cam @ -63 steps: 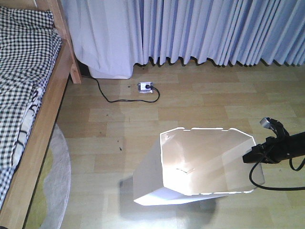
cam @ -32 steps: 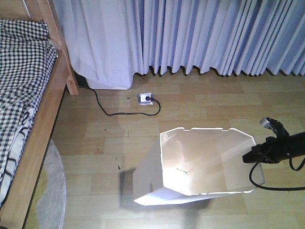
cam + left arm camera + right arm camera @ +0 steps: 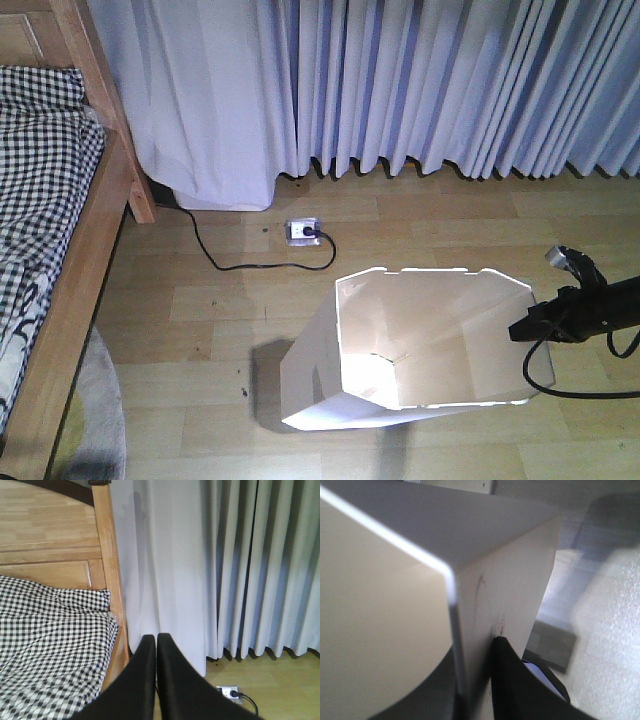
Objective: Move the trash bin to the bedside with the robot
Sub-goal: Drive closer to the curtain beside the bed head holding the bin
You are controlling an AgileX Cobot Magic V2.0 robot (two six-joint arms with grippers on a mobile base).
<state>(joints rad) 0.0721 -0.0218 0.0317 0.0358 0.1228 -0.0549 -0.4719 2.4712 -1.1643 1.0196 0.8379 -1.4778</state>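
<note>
Right gripper (image 3: 522, 328) is clamped on the trash bin (image 3: 430, 335), biting the rim at the bin's 3 o'clock edge. One black finger (image 3: 512, 680) is pressed to the outer wall, its partner inside. The bin is held above the wooden floor (image 3: 200, 300), with a power strip (image 3: 304, 233) near its 11 o'clock. The bed (image 3: 50, 200) sits well apart at 9 o'clock. Left gripper (image 3: 156, 647) has its fingers pressed together and holds nothing; beyond it are the checked bedding (image 3: 50, 635) and the curtain (image 3: 225, 565).
</note>
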